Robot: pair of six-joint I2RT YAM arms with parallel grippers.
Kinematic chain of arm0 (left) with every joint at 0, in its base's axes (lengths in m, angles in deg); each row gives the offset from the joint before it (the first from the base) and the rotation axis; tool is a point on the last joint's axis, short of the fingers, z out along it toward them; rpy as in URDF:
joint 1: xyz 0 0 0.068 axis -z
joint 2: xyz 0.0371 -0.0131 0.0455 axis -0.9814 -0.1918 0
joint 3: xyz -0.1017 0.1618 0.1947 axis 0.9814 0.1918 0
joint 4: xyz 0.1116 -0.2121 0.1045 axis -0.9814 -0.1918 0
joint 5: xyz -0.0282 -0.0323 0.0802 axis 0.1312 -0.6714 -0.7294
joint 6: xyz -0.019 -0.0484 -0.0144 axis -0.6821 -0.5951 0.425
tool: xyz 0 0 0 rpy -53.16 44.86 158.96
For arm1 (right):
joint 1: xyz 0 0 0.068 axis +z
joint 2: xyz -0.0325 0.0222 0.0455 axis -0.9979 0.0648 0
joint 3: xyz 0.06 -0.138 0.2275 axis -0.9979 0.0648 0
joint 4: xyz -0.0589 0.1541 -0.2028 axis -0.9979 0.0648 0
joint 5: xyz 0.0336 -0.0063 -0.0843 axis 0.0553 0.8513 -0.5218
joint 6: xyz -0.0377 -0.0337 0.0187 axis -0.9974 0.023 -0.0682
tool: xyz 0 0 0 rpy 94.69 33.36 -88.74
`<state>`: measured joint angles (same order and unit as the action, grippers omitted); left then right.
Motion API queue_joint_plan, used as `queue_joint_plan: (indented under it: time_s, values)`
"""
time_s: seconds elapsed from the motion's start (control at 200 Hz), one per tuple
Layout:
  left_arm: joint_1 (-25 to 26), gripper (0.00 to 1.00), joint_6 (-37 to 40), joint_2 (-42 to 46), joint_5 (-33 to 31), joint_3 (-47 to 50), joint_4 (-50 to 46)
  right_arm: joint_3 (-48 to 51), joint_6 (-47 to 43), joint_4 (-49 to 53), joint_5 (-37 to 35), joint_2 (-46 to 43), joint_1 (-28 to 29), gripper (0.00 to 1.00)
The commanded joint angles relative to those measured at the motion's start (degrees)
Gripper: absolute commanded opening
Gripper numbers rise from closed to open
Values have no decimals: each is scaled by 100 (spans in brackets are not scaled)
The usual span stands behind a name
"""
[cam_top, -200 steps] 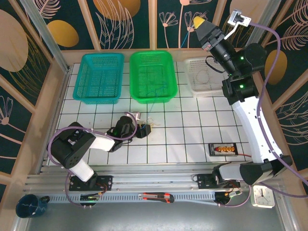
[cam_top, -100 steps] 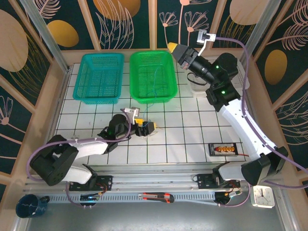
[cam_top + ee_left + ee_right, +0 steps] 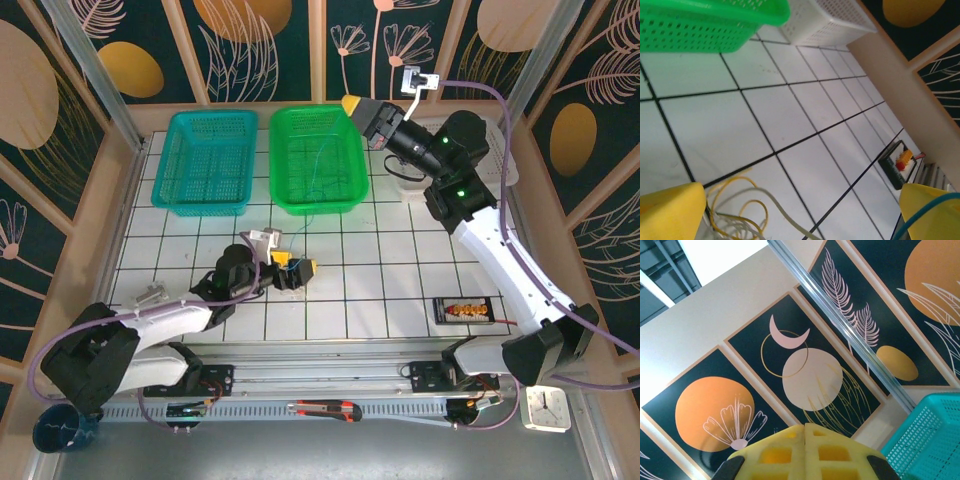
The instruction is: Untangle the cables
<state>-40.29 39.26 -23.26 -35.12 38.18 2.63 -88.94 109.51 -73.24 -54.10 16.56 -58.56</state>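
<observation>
My left gripper [image 3: 294,264] is held above the tiled table, open, its yellow pads [image 3: 670,212] wide apart. Between them, in the left wrist view, loose loops of pale yellow cable [image 3: 725,192] and white cable [image 3: 777,210] rest on the tiles, touched by neither pad. A dark blue cable [image 3: 927,206] crosses the right pad. In the top view that blue cable [image 3: 322,170] runs as a thin line up through the green basket [image 3: 316,111] toward my right gripper [image 3: 352,104]. That gripper hovers at the basket's back right corner, its pads [image 3: 805,450] pressed together.
A teal basket [image 3: 208,117] stands left of the green one, and a white basket [image 3: 412,180] sits to the right, partly under the right arm. A black holder [image 3: 464,310] lies at the front right of the tiles. Wooden walls ring the table.
My left gripper has opened and risen higher above the table. My right gripper has swung down and left from high at the back to the green basket's corner.
</observation>
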Motion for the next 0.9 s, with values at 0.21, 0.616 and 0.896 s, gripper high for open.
queue_joint_plan:
  time_s: [0.21, 0.616, 0.896]
  values:
    - [18, 99, -101, -577, -353, -291, -1413, -719, -816, 458, -600, -236, -135, 0]
    - [18, 99, 70, -672, -193, -335, -1504, -1558, -886, 763, -1014, -288, -1364, 0]
    - [19, 99, 299, -1004, -154, -730, -2118, -1454, -524, 501, -521, -59, -1370, 0]
